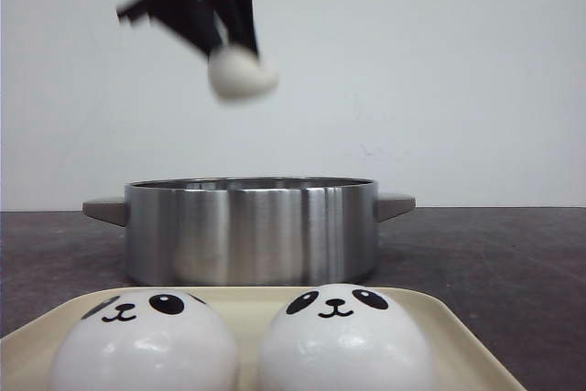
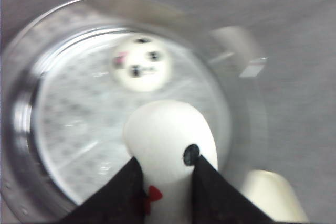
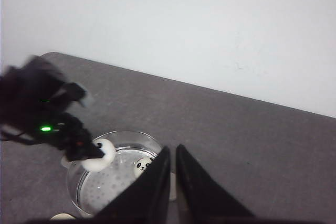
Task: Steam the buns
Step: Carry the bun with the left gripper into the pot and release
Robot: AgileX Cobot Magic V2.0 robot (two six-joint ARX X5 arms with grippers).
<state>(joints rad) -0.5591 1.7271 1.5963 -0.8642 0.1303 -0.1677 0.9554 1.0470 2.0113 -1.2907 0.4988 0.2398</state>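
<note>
Left wrist view: left end effector (image 2: 165, 182) grips a bun (image 2: 169, 140) above the pot (image 2: 21, 114)

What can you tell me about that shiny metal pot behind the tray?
The pot is a wide, low, round vessel of brushed, mirror-like steel with a flat handle on each side. It stands upright and lidless on the dark table, just behind the cream tray. Inside, a perforated steaming plate holds one panda-faced bun. The left gripper holds another bun above the pot, not touching it.
</note>
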